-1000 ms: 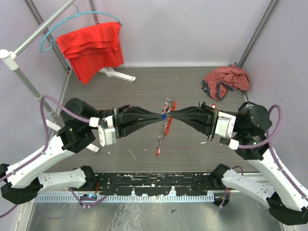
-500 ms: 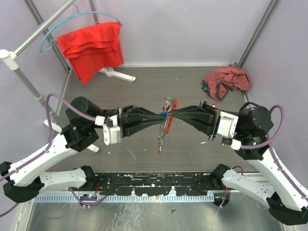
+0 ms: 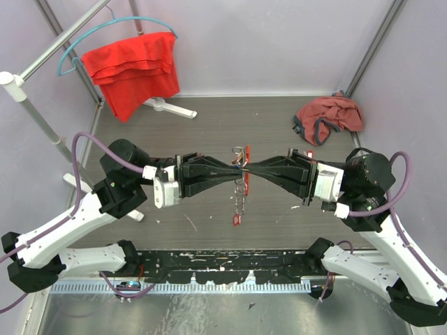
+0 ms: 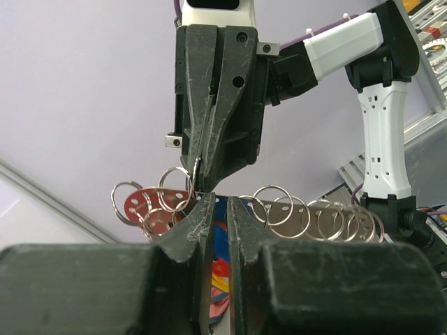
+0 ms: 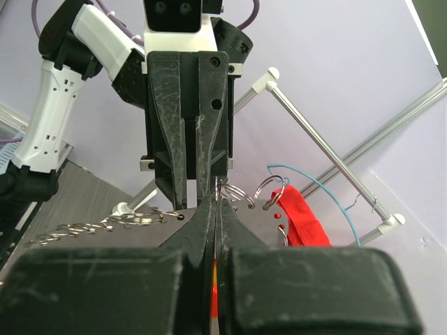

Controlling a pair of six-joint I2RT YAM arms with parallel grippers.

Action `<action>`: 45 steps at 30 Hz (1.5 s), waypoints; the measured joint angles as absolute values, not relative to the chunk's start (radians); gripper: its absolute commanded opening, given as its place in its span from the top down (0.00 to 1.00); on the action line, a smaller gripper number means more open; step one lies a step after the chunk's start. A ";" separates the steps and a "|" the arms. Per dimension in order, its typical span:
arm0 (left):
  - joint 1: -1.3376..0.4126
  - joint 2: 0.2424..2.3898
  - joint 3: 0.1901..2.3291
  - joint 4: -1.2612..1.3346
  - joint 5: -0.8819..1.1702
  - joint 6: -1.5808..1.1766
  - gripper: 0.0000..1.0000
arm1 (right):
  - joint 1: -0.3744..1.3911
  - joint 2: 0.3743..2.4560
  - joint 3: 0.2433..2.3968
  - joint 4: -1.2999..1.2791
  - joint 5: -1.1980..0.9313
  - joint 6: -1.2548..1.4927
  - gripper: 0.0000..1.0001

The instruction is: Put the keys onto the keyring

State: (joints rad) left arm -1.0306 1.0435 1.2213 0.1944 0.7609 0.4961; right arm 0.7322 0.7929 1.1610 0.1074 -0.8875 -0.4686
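Midway above the table (image 3: 202, 122), the left gripper (image 3: 236, 166) and right gripper (image 3: 249, 167) meet tip to tip, the right pinched tight on the keyring (image 3: 241, 149), whose chain (image 3: 241, 199) and red tag (image 3: 237, 219) dangle below, the left seemingly nipping the coloured keys (image 4: 220, 237).

No legible text, label or number anywhere.

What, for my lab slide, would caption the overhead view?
Left hand, gripping a key, meets right hand, pinching the keyring, above the table; the chain dangles below.
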 measured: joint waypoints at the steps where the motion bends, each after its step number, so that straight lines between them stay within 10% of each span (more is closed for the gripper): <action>1: -1.031 1.044 1.221 0.194 0.757 0.496 0.82 | 0.732 0.793 1.161 0.102 -0.889 -0.471 0.99; 45: -1.032 1.044 1.221 0.189 0.707 0.523 0.81 | 0.731 0.783 1.161 0.061 -0.909 -0.492 0.99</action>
